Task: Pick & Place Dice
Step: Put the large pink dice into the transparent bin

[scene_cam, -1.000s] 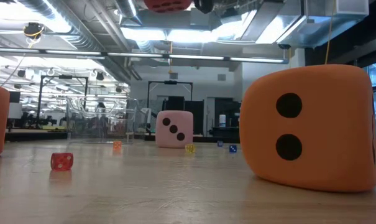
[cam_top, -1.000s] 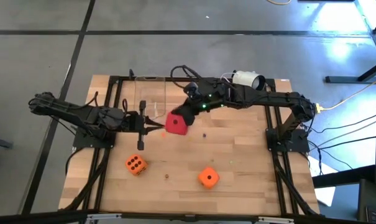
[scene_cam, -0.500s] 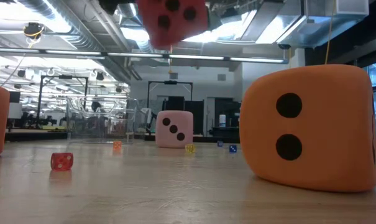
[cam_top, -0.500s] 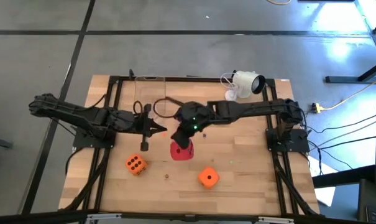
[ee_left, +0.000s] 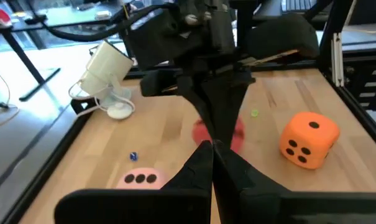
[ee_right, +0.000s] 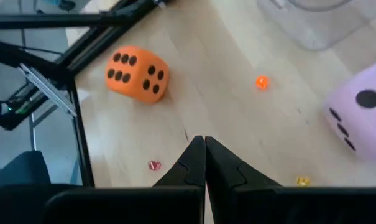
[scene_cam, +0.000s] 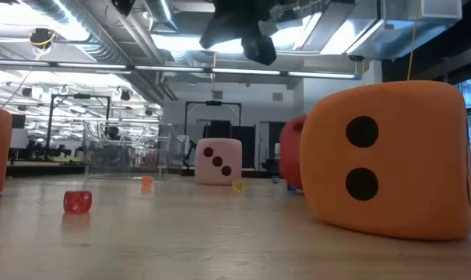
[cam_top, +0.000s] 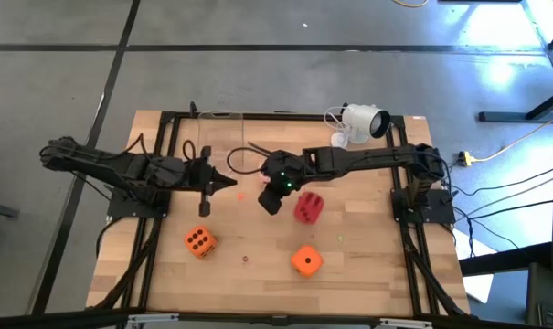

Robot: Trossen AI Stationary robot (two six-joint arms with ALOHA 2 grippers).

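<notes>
The red die (cam_top: 307, 207) lies on the table just right of my right gripper (cam_top: 270, 203); in the low view the red die (scene_cam: 290, 152) peeks out behind an orange die (scene_cam: 391, 155). My right gripper (ee_right: 204, 148) is shut and hangs above the table's middle. The pale pink die (scene_cam: 218, 161) rests on the wood farther back, and my right arm hides it from above. Two orange dice (cam_top: 199, 241) (cam_top: 305, 260) sit near the front edge. My left gripper (cam_top: 228, 183) is shut, hovers left of centre, and points at the right arm.
A clear plastic box (scene_cam: 126, 159) stands at the far left of the table. A white camera (cam_top: 363, 119) sits at the far right. Tiny dice lie scattered: a red one (scene_cam: 77, 201), an orange one (ee_right: 261, 81), a yellow one (ee_right: 302, 181), a blue one (ee_left: 133, 156).
My right gripper carried the red die from the table's far middle toward the near edge and down, then let go. The die now lies on the table to the gripper's right. The right gripper is now lower than before.
</notes>
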